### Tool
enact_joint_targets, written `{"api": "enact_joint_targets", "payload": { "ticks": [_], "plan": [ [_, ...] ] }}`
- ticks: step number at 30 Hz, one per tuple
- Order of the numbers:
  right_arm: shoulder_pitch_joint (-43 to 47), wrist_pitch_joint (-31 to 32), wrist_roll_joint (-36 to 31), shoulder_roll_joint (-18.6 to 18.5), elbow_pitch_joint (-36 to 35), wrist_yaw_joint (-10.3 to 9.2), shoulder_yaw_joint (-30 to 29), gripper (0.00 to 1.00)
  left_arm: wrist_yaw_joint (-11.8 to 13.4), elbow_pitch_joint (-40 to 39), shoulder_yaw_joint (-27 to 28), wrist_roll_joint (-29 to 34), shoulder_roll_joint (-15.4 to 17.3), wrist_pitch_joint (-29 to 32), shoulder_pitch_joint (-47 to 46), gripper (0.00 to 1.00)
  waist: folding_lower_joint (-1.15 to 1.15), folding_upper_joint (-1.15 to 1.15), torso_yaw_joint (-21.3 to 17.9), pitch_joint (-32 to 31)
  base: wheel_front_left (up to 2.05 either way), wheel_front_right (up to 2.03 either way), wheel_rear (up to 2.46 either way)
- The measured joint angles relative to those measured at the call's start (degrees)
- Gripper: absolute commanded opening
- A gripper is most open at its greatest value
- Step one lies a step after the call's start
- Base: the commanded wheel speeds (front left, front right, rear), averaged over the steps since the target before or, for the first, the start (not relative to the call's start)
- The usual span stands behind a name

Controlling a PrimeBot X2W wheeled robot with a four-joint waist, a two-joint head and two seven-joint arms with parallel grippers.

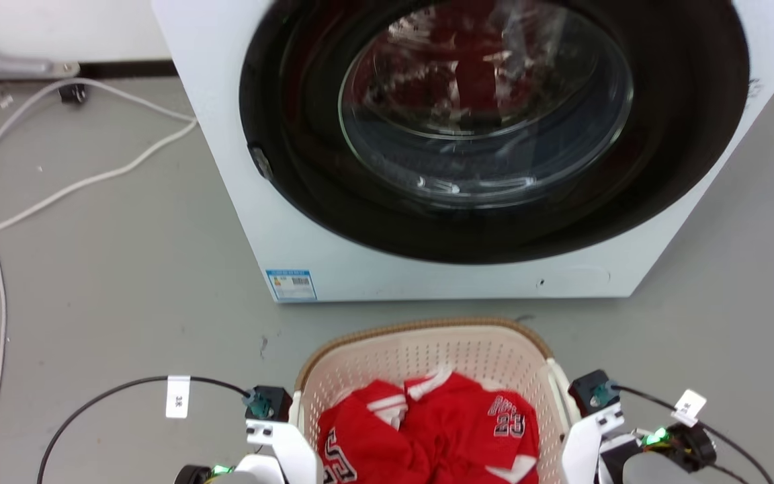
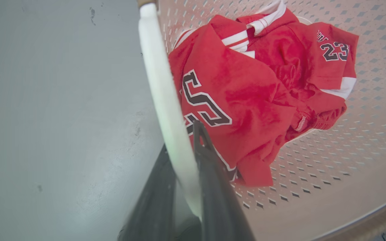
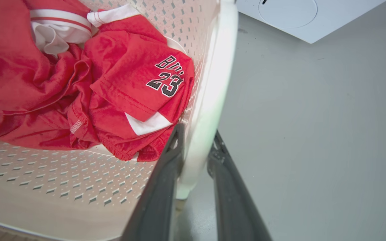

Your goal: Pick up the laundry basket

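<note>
The laundry basket (image 1: 420,353) stands low in the head view, in front of the washing machine. It is cream and perforated with a brown rim, and a crumpled red jersey (image 1: 427,430) lies inside. In the left wrist view my left gripper (image 2: 181,137) is shut on the basket's white left handle (image 2: 159,83), one dark finger on each side. In the right wrist view my right gripper (image 3: 198,134) is likewise shut on the white right handle (image 3: 213,87). Both pale wrists flank the basket in the head view. Whether the basket is off the floor cannot be told.
A white washing machine (image 1: 239,202) with a round dark door (image 1: 488,101), shut, rises just behind the basket; a red reflection shows on its glass. White cables (image 1: 91,178) trail over the grey floor at the left. Bare floor lies on both sides of the basket.
</note>
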Motion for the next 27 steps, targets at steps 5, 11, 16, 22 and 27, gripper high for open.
{"api": "enact_joint_targets", "payload": {
  "ticks": [5,11,16,22,27],
  "plan": [
    [1.7,1.9,3.9,0.0,0.0,-0.01,4.3,0.00,-0.1,0.1,-0.6,-0.4,0.1,1.8,1.4,0.00,0.00,0.00,0.1,-3.1,0.00,0.00,0.00],
    [2.3,4.0,8.6,-0.7,-1.2,-0.02,8.8,0.00,-0.2,0.2,-1.3,-0.5,0.4,2.3,1.4,0.00,0.01,0.00,0.1,-5.3,0.00,0.00,0.00],
    [3.1,5.1,12.2,-1.6,-2.1,-0.02,12.2,0.00,-0.2,0.2,-1.7,-0.9,0.4,2.3,1.6,0.00,0.01,0.00,0.0,-6.3,0.00,0.00,0.00],
    [3.3,6.2,16.1,-2.6,-3.1,-0.02,16.0,0.00,-0.2,0.2,-2.2,-1.4,0.3,2.7,2.4,0.00,0.01,0.00,-0.2,-7.1,0.00,0.00,0.00],
    [3.3,6.3,18.7,-3.2,-3.4,-0.02,18.5,0.00,-0.2,0.2,-2.5,-1.7,0.3,2.7,2.5,0.00,0.01,0.00,-0.4,-7.4,0.00,0.00,0.00]
  ]
}}
